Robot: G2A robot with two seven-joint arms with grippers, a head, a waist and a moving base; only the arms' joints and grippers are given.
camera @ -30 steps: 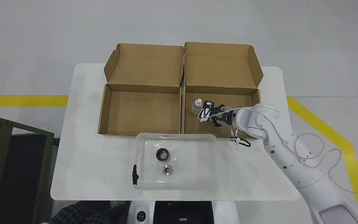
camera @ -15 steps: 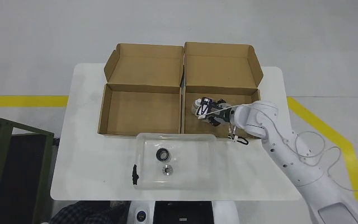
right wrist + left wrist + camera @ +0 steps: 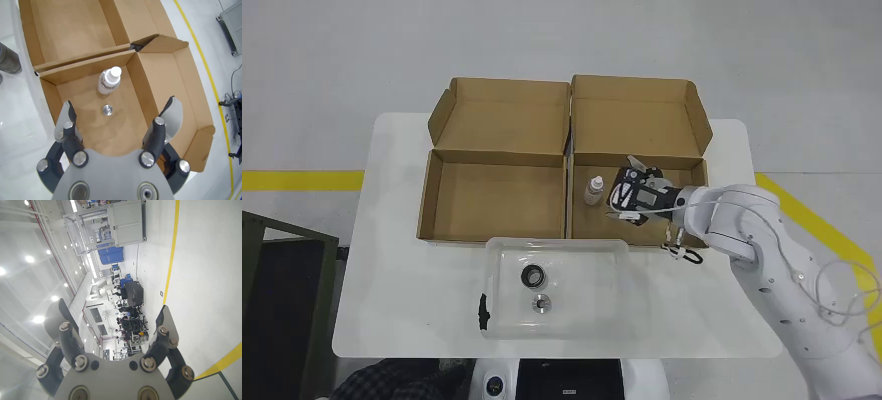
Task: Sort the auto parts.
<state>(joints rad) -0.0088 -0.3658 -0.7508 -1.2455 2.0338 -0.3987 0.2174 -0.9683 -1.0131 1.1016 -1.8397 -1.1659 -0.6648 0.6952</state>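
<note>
My right gripper (image 3: 121, 106) hangs open and empty over the right cardboard box (image 3: 170, 79). On the box floor below it lies a small round metal part (image 3: 107, 110), and just beyond stands a small clear bottle with a white cap (image 3: 109, 81). From above, the bottle (image 3: 594, 190) stands at the box's left side, with the right gripper (image 3: 627, 195) just to its right. A clear tray (image 3: 592, 300) at the front holds a black ring (image 3: 534, 275) and a metal part (image 3: 541, 304). My left gripper (image 3: 112, 306) is open, empty and faces the room.
The left cardboard box (image 3: 492, 200) stands open beside the right box (image 3: 587, 225), both lids folded back. A small black piece (image 3: 482, 312) lies at the tray's left edge. White tabletop (image 3: 402, 260) lies bare left of the boxes.
My right gripper has drawn back from the bottle toward the right side of the box. The bottle stands where it was.
</note>
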